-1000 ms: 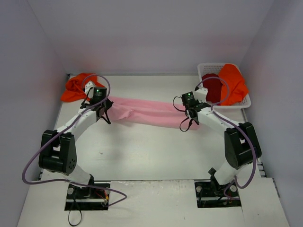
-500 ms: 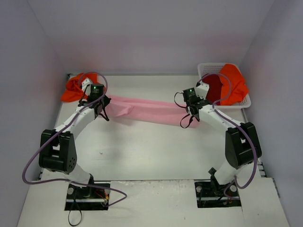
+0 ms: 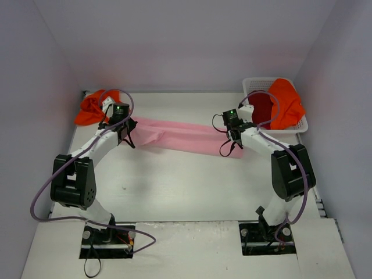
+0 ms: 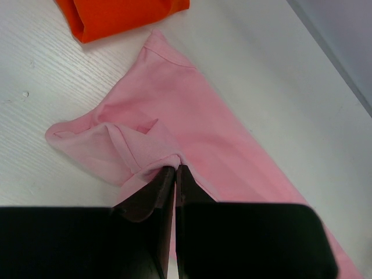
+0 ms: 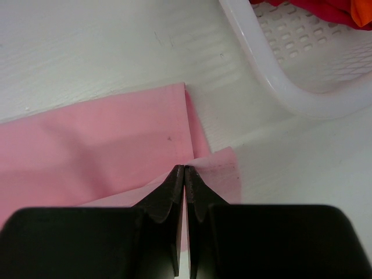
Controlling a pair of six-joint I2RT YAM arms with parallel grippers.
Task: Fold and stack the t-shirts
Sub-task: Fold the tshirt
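The white basket (image 3: 256, 83) holds a dark red t-shirt (image 3: 261, 108) and an orange t-shirt (image 3: 286, 102). The wrist views and the top view show the left gripper (image 4: 175, 170) and right gripper (image 5: 184, 169) clamped on the pink t-shirt (image 3: 180, 135).

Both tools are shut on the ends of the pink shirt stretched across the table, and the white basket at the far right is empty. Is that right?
No. The basket holds a dark red shirt and an orange shirt, as the top view shows. The left tool and the right tool are indeed shut on the ends of the pink shirt.
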